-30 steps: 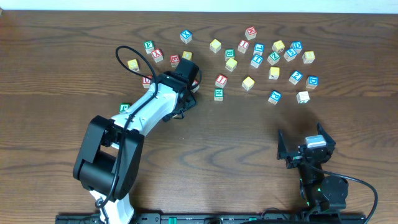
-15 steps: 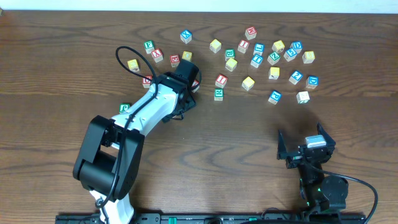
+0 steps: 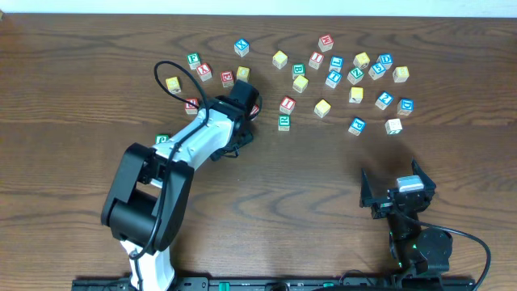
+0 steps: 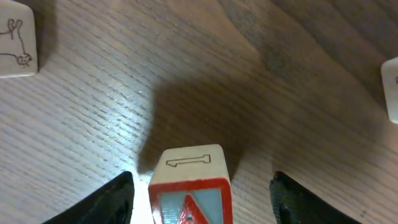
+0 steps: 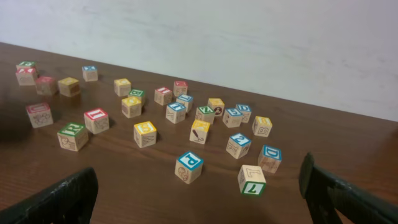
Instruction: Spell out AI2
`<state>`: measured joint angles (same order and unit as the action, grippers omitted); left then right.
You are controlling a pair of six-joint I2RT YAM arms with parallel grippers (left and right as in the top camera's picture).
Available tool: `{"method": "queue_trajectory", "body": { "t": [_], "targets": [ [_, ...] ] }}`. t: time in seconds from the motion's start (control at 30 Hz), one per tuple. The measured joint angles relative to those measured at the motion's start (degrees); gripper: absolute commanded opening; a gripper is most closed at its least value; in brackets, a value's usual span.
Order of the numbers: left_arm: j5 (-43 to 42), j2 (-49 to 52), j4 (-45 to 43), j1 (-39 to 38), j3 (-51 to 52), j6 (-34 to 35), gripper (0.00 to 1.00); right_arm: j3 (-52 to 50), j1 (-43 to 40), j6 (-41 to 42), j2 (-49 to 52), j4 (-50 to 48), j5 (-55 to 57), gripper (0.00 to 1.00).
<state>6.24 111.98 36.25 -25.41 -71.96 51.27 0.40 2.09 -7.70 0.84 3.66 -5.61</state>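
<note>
- Dark wooden table (image 3: 323,202), overhead: left gripper (image 3: 252,106) stands among scattered cubes. The red "I" cube (image 3: 287,103) is just right of it and the blue "2" cube (image 3: 384,99) well right. The right gripper (image 3: 396,188) is far off.
- Left wrist: jaws parted around a red-edged cube (image 4: 189,186) with an A-like peak, touching neither finger.
- Right wrist: jaws wide apart, gripping nothing.

My left hand (image 3: 246,103) sits upper left of centre over the counter (image 3: 323,186), a block (image 4: 189,180) between its fingers (image 4: 115,200). Other blocks (image 3: 355,77) spread across the upper right; my right hand (image 3: 396,190) lies lower right.
</note>
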Motion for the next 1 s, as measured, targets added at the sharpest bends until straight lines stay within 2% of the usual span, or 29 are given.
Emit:
{"method": "queue_trajectory", "body": {
  "t": [0.07, 0.27, 0.67, 1.0],
  "targets": [
    [0.1, 0.1, -0.2, 0.0, 0.0, -0.1, 0.54, 0.0, 0.0, 0.0, 0.0, 0.0, 0.0, 0.99],
    [0.2, 0.1, -0.3, 0.0, 0.0, 0.0, 0.52, 0.0, 0.0, 0.0, 0.0, 0.0, 0.0, 0.99],
    [0.7, 0.1, -0.3, 0.0, 0.0, 0.1, 0.25, 0.0, 0.0, 0.0, 0.0, 0.0, 0.0, 0.99],
    [0.8, 0.1, -0.3, 0.0, 0.0, -0.8, 0.25, 0.0, 0.0, 0.0, 0.0, 0.0, 0.0, 0.99]
  ]
}}
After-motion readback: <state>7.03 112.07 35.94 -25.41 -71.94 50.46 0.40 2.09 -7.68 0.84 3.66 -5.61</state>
